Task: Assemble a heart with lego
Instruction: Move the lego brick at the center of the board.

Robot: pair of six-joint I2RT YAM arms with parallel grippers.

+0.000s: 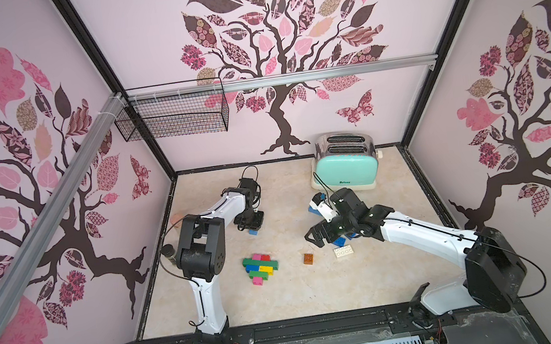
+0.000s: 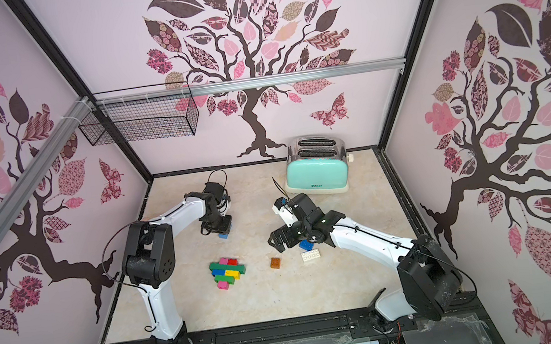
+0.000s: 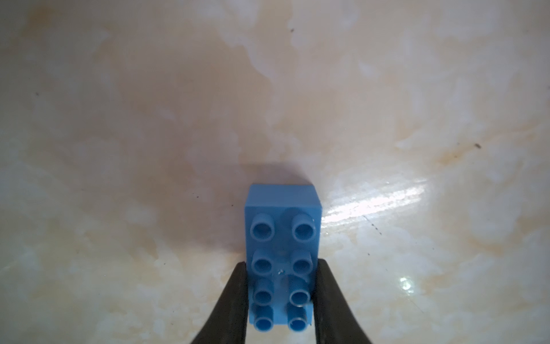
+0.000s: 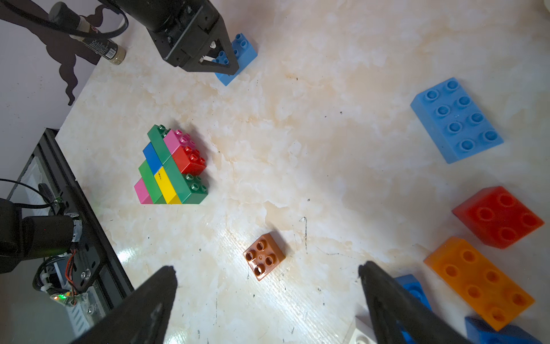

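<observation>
- The left gripper [image 3: 282, 266] was pinched on the blue brick [image 3: 284, 226], with its fingers pressed against the two long sides.
- The grip was on the near half of the brick. The long axis ran straight out ahead of the fingers, so the far half stuck out free.
- The brick was studs-up and seemed to rest on the table [image 1: 317, 292], at most barely lifted.
- The heart [image 1: 260, 267] lay flat on the table, apart from the brick and almost straight back toward the robot's base from the left gripper.
- In the right wrist view, the heart's studs faced sideways and roughly toward the held brick. To mate, the brick would probably have to be tipped over and its underside brought onto those studs.
- The right gripper [image 4: 268, 269] was spread wide and empty. It hung above the brown brick [image 4: 264, 256], off to the right of the heart.
- The left arm therefore looked better placed for the coming move.
</observation>
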